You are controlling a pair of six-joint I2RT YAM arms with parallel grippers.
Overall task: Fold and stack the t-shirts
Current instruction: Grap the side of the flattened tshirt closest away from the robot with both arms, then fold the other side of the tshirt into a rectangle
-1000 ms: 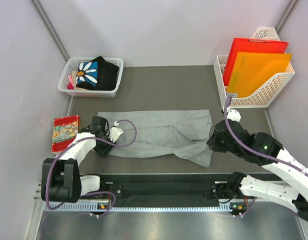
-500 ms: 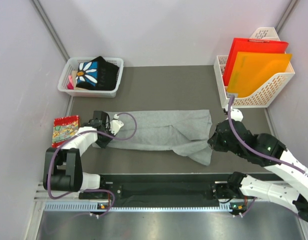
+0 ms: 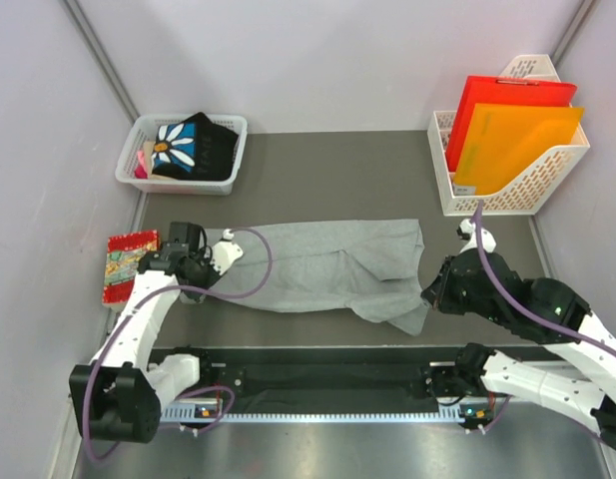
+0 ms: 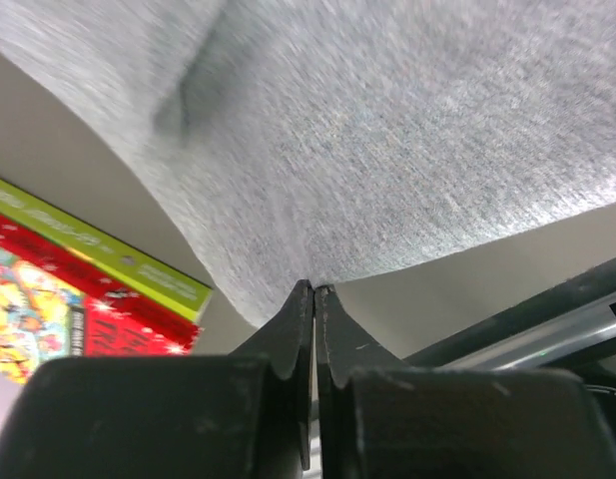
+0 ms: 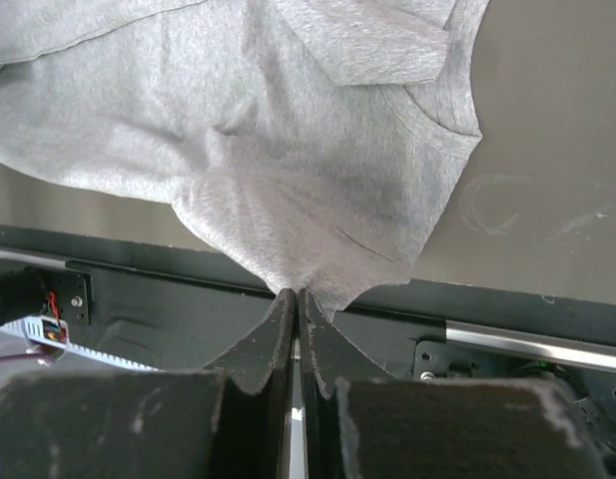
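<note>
Grey tee (image 3: 327,264) stretched out btwn both grippers. L gripper (image 4: 314,289) clamped on its left edge, forearm low, reaching in from near side. R gripper (image 5: 296,292) pinching its near-right corner, elbow bent. Black daisy tee (image 3: 203,145) in basket (image 3: 238,125) beyond its far-left end.

1. Soft knit cloth: grey t-shirt (image 3: 317,264), heathered, matt, finely flecked.
2. Black plastic: left gripper (image 4: 313,299), matt, faintly scuffed.
3. Glossy printed wrapper: packet (image 4: 58,299), left of that gripper.
4. Smooth matt grey: table (image 3: 337,180) beneath it.
5. Bright bare metal: rail (image 5: 527,339), right of the right gripper (image 5: 296,299).
</note>
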